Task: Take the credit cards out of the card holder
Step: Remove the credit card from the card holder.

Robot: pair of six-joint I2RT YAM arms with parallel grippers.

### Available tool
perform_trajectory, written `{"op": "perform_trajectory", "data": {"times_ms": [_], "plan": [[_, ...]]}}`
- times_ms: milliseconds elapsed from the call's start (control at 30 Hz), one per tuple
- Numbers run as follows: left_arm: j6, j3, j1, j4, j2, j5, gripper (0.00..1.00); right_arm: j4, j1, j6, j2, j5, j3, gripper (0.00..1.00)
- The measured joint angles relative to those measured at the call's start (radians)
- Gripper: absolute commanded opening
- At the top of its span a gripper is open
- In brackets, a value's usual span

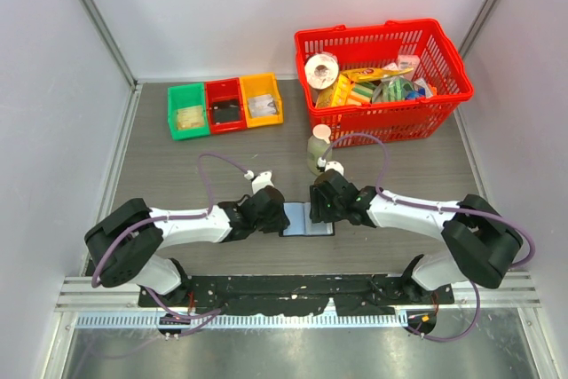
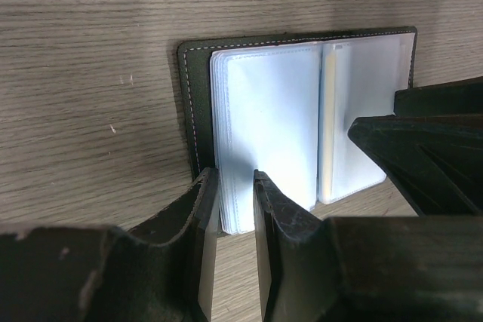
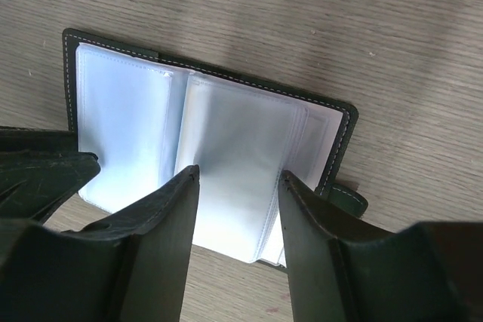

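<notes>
Presently: card holder (image 1: 308, 219) open, credit cards (image 2: 329, 111) not yet drawn

Finding: the card holder lies spread flat on the bench (image 1: 177, 175), clear sleeves (image 2: 264, 111) facing up. No card is out. One pale yellow card edge shows inside a sleeve just beside the card holder's fold, on the right arm's side.

Left gripper (image 2: 232, 201): jaws drawn narrow, nipping the near edge of the sleeve stack on the card holder's left half and anchoring it.

Right gripper (image 3: 238, 179): jaws well apart, straddling the sleeve stack on the card holder's right half, holding nothing.

Recommendation: the right gripper should close on the yellow card edge alone, not the film around it, then pull along the sleeve's opening. Which way that opening faces cannot be told. The left anchor must not slacken, or the whole card holder is likely to drag.
</notes>
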Motion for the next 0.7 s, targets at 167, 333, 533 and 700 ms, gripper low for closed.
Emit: {"op": "perform_trajectory", "data": {"times_ms": [167,333,533,700], "plan": [[0.0,0.0,-0.002,0.0,0.0,-0.004,0.27,-0.002,-0.003,-0.001,-0.014,-0.012,-0.003,0.44],[0.0,0.0,-0.003,0.0,0.0,-0.006,0.27,-0.004,-0.003,-0.001,-0.05,-0.025,-0.003,0.43],[0.0,0.0,-0.004,0.0,0.0,-0.007,0.27,-0.014,-0.003,-0.005,-0.064,-0.041,0.011,0.43],[-0.001,-0.002,-0.004,0.003,0.0,-0.008,0.27,-0.023,-0.003,-0.012,-0.075,-0.064,0.031,0.34]]}}
